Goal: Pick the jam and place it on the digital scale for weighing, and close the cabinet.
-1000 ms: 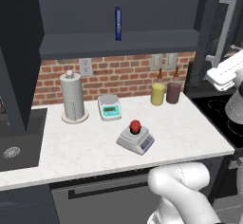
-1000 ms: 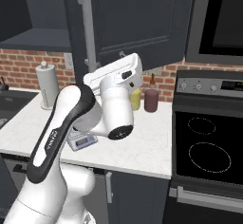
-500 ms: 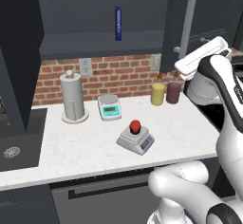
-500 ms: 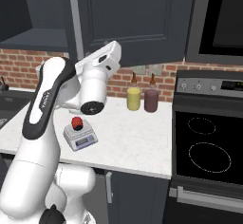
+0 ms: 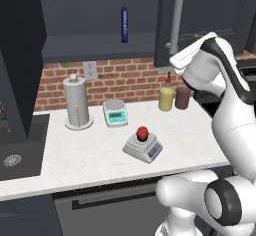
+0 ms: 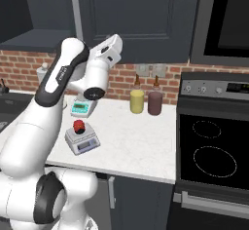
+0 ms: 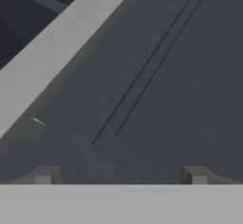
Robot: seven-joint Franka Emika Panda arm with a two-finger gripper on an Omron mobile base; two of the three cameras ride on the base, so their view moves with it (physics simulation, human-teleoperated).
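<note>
In the left base view, a dark cabinet door (image 5: 20, 55) stands swung out at the far left, above a dark sink (image 5: 20, 152) set into the white counter (image 5: 85, 160). Next along the brick wall stands a grey paper towel roll (image 5: 76, 101) on its holder, and just right of it a white scale with a teal front (image 5: 115, 112). Above these, on the open shelf of the cabinet (image 5: 100, 10), a tall slim blue bottle (image 5: 124, 25) stands upright. Nearer the counter's front edge sits the digital scale (image 5: 144, 148), and the jam (image 5: 142, 133) rests upright on its platform, red lid up. Further right, against the wall, a yellow bottle (image 5: 166, 98) and a maroon bottle (image 5: 182, 96) stand side by side, close together. Above them the right cabinet door (image 5: 200, 15) with its long silver bar handle (image 5: 176, 17) is partly swung. The white arm reaches up to this door, and the gripper (image 5: 187, 57) lies at its lower edge, well apart from the jam.

In the hand view, the gripper (image 7: 121, 175) faces the panelled door surface up close, its two fingertips (image 7: 43, 175) spread wide with nothing between them. In the right base view, a black stove (image 6: 214, 151) stands to the right of the counter.
</note>
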